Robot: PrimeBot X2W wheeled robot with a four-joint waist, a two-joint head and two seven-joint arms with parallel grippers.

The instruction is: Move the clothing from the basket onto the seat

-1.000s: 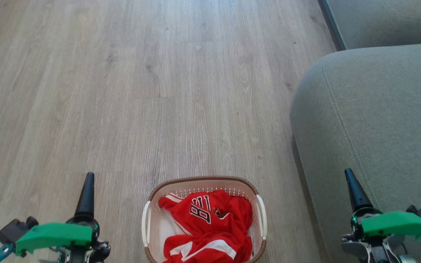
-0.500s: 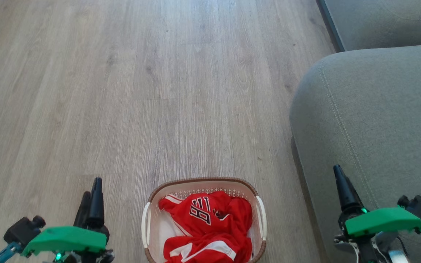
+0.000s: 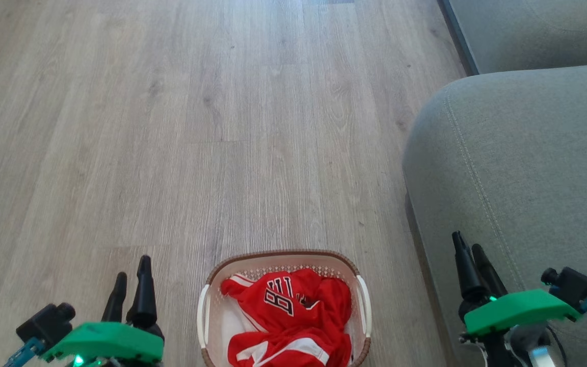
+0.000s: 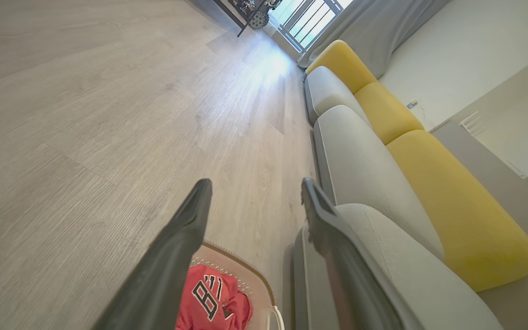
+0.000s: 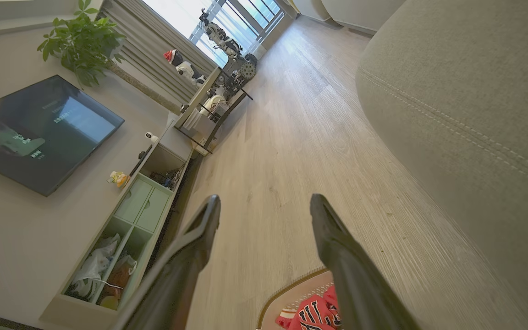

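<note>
A: Where is the clothing [image 3: 286, 318] now?
B: Inside the basket [image 3: 283, 253], at the bottom centre of the head view, on the floor [image 3: 171, 127]. The seat [image 3: 528, 168] is at the right, near the basket.
A: What do the wrist views add?
B: The left one shows yellow back cushions [image 4: 456, 206] at its right; the right one shows a television [image 5: 39, 133] and a plant [image 5: 83, 43] at upper left.
A: And the arms?
B: In the head view the left claw [image 3: 133, 267] is at lower left and the right claw [image 3: 467, 241] at lower right. Both point up the frame, released, grasping nothing.
</note>
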